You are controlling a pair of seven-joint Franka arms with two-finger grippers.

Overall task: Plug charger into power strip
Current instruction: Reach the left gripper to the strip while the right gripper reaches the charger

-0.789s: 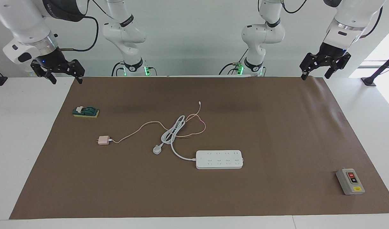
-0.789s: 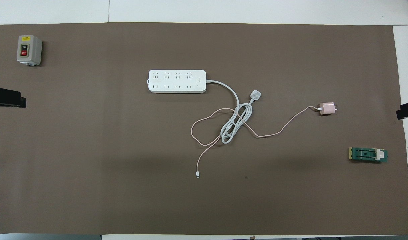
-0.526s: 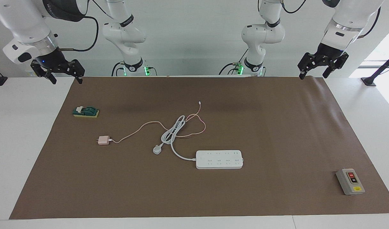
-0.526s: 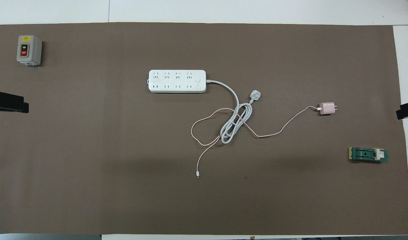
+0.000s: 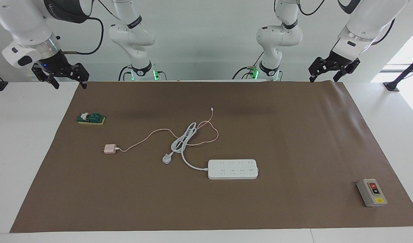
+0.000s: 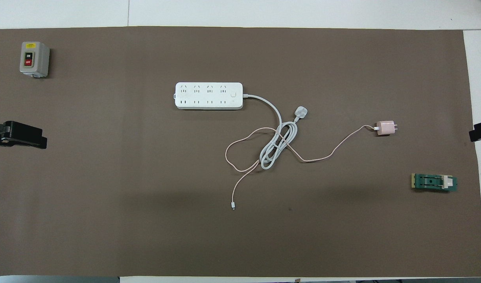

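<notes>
While the right gripper hangs where it was over the table's edge, the left gripper has swung inward and sunk slightly. One charger, one power strip, one grey switch box and one green block lie unmoved on the brown mat. Both arms' fingers stand wide, holding nothing. The charger sits toward the right arm's end, well apart from the strip.

The left gripper is hanging raised over the table's edge at its own end, jaws spread and pointing toward six o'clock. The right gripper is hanging likewise at its end, jaws spread, tilted toward five o'clock, holding nothing.
</notes>
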